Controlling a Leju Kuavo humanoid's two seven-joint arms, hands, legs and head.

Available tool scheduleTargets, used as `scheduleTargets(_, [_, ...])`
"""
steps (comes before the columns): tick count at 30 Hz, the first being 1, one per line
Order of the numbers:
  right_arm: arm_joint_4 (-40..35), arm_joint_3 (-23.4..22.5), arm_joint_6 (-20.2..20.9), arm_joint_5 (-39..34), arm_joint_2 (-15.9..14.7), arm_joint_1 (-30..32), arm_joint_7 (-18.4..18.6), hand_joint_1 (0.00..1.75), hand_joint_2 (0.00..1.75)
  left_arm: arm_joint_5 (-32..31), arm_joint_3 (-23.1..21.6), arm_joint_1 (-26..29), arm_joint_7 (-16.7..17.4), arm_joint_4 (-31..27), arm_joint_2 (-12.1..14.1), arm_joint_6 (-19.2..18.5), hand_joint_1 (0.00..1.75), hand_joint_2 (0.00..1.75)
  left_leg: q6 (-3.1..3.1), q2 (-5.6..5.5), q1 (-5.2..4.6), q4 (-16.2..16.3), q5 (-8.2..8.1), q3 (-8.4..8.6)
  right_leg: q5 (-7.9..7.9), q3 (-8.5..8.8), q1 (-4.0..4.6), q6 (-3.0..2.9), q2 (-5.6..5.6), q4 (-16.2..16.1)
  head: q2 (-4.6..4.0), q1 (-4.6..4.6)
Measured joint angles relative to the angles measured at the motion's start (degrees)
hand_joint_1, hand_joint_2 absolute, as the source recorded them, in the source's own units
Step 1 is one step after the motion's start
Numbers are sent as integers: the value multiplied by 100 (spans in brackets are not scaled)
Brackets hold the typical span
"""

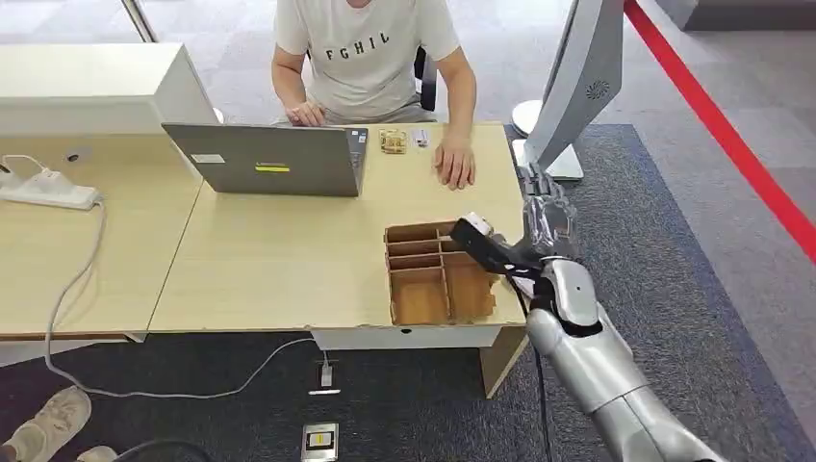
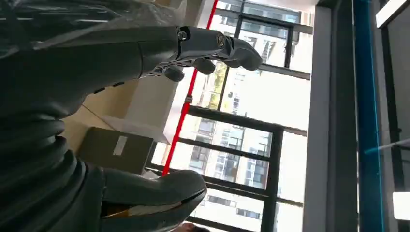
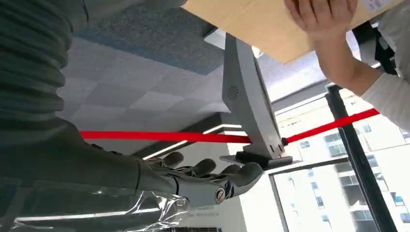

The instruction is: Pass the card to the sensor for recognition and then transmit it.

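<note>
At 3 o'clock in the head view, the right hand (image 1: 548, 219) is spread and holds nothing. The card (image 1: 392, 141) lies flat at 12, too small to tell which way it points. In the left wrist view, the left hand (image 2: 72, 96) looks spread and bare. In the right wrist view, the fingers are apart. I think it should reach slowly and pinch the card's edges.

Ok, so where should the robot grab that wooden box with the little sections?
Probably one thin outer wall, on the side nearest the right hand, coming down from above. The wooden box lies flat on the table with its top open, so its upright walls give an edge to pinch.
</note>
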Motion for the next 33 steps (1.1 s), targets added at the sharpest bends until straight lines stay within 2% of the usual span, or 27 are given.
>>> scheduleTargets(5, [-415,-157,221,129,-225,178,153,0,175,337,-4,-24,0,0,153,0,0,175,0,0,1,0,0,1,0,0,1,0,0,0,0,0])
scheduleTargets(12, [-717,-284,359,144,-437,397,157,0,175,499,-4,-53,0,-2,354,0,0,175,0,0,1,-1,0,-1,0,0,1,0,1,0,0,2])
scheduleTargets(18, [-780,-273,518,155,-457,475,61,0,175,509,-4,-58,0,-4,448,0,0,175,0,-1,1,-1,0,-2,0,1,1,0,1,1,0,0])
scheduleTargets(25, [-877,-249,518,59,-444,554,-65,0,175,492,-2,-57,0,-7,479,0,0,175,0,-1,1,-1,0,-4,0,1,1,0,1,2,0,0])
scheduleTargets(33, [-947,-160,512,-107,-273,572,-295,0,175,459,0,-39,0,-7,503,0,0,175,0,-1,2,-2,0,-6,-1,1,2,0,0,2,0,0])
